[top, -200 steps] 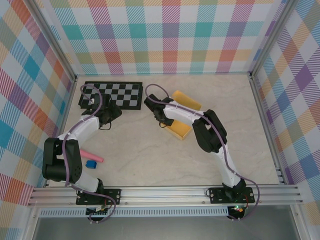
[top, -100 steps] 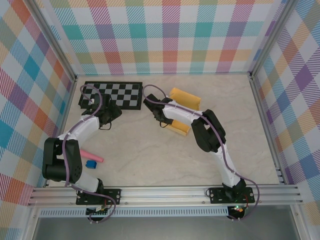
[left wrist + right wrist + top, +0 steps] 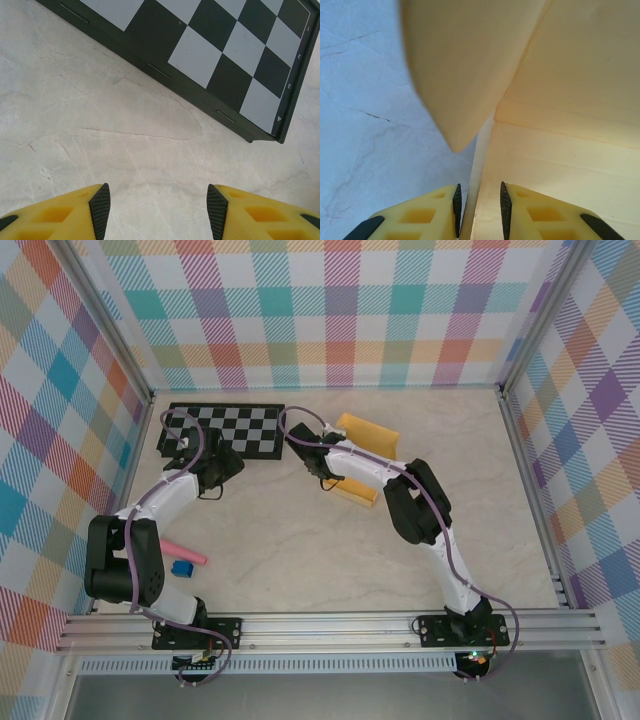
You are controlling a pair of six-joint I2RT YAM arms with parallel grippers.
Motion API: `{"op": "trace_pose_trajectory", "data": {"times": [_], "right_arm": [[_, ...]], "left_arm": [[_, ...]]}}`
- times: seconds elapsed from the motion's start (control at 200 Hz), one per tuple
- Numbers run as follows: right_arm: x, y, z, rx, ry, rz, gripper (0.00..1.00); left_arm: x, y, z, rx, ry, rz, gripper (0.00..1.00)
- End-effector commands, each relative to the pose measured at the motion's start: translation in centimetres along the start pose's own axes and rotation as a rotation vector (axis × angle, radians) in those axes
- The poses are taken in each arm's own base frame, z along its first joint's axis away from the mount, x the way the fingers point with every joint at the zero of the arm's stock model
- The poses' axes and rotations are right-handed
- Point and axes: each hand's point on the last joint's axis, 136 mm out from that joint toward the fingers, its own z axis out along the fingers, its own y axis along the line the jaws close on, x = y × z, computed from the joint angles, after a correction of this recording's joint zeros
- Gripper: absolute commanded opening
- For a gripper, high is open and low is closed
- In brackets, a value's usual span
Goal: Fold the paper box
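Note:
The yellow-orange paper box (image 3: 366,430) lies partly folded at the table's middle back, right of the checkerboard, with its near edge (image 3: 358,492) showing under my right arm. My right gripper (image 3: 318,472) is at the box's left side. In the right wrist view the box (image 3: 570,100) has a side flap standing up, and a thin wall runs between the narrow jaws of my right gripper (image 3: 478,210), which is part open around it. My left gripper (image 3: 222,468) hovers over bare table beside the checkerboard. It (image 3: 158,210) is open with nothing between its fingers.
The black-and-grey checkerboard (image 3: 225,428) lies at the back left, its corner (image 3: 225,55) just ahead of my left gripper. A pink stick (image 3: 183,553) and a small blue block (image 3: 181,568) lie near the left arm's base. Plaid walls enclose the table.
My right gripper has moved toward the back left with the box's edge in it. The box has shifted and tilted with it. The left arm has not moved.

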Motion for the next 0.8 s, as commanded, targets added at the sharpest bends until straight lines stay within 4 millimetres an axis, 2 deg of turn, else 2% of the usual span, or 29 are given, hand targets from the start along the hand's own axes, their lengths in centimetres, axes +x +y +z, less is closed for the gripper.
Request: {"op": "trace_pose_trajectory", "data": {"times": [0.0, 0.45, 0.615, 0.745, 0.795], "right_arm": [[-0.8, -0.1, 0.5, 0.012, -0.026, -0.006, 0.27], [0.0, 0.0, 2.1, 0.006, -0.001, -0.018, 0.31], [0.1, 0.2, 2.5, 0.0, -0.002, -0.028, 0.24], [0.1, 0.3, 2.4, -0.009, -0.006, -0.042, 0.12], [0.3, 0.5, 2.6, -0.026, -0.006, -0.048, 0.1]], "left_arm": [[0.4, 0.5, 0.4, -0.012, 0.016, -0.012, 0.56], [0.7, 0.8, 0.7, -0.023, 0.026, -0.012, 0.55], [0.7, 0.9, 0.7, -0.027, 0.025, -0.011, 0.55], [0.7, 0.9, 0.7, -0.027, 0.025, -0.012, 0.55], [0.6, 0.8, 0.7, -0.025, 0.026, -0.012, 0.55]]}}
